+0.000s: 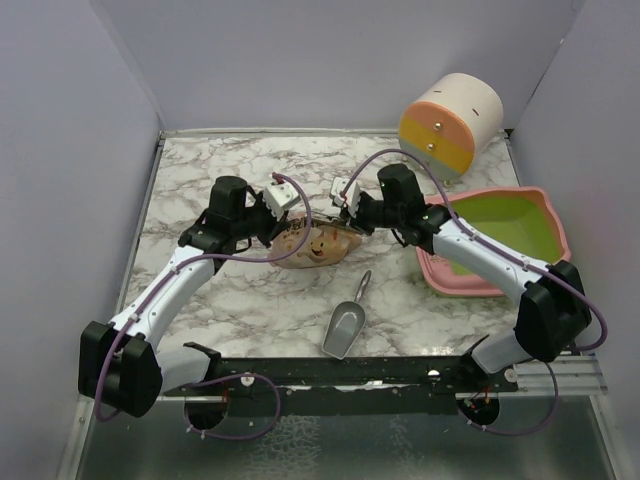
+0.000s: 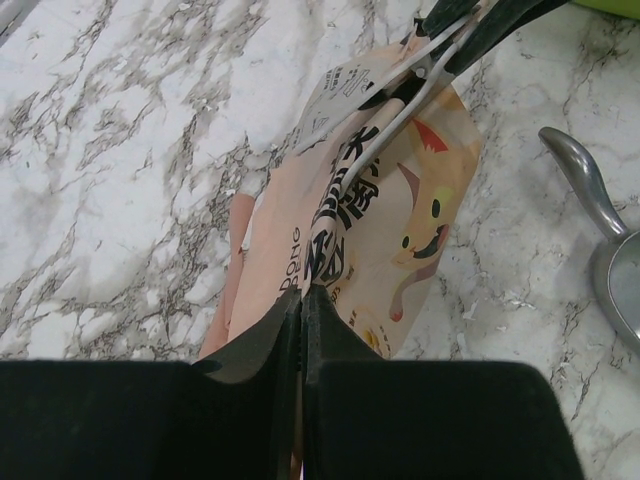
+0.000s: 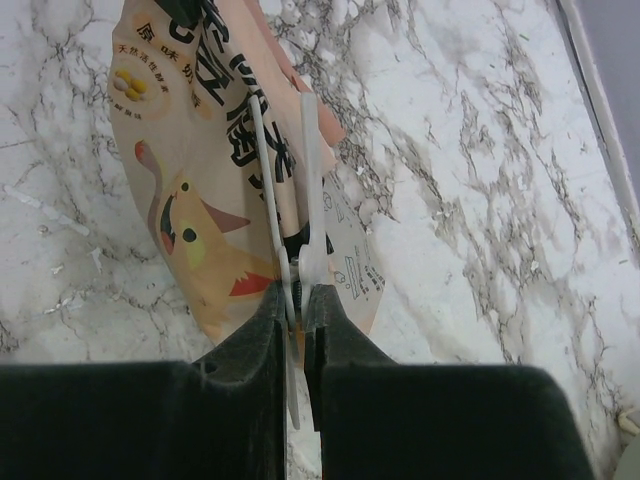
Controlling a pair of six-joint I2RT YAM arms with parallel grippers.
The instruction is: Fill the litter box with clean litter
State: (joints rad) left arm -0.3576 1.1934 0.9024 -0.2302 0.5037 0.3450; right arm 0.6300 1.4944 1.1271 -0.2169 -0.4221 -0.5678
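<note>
Litter box (image 1: 458, 284): on the table (image 1: 200, 180) at the right, well apart from the bag; its lime-green inside lies bare where it shows.
Bag (image 2: 390, 230): tan paper with a cartoon fox, at the table's middle, top edge pinched flat; what is in it cannot be seen.
Left end effector (image 2: 303, 300): fingers closed on one end of the bag's top edge.
Right end effector (image 3: 298, 298): fingers closed on a white two-pronged clip that straddles the bag's top edge.
Scoop (image 1: 343, 325): silver, lying in front of the bag, bowl toward the arms.
Drum (image 1: 450, 118): cream with orange, yellow and grey bands, behind the litter box.
Hidden: the right arm covers the litter box's left part; the left wrist view cuts off the scoop's bowl; whether the bag rests on the table or hangs, I cannot tell.
</note>
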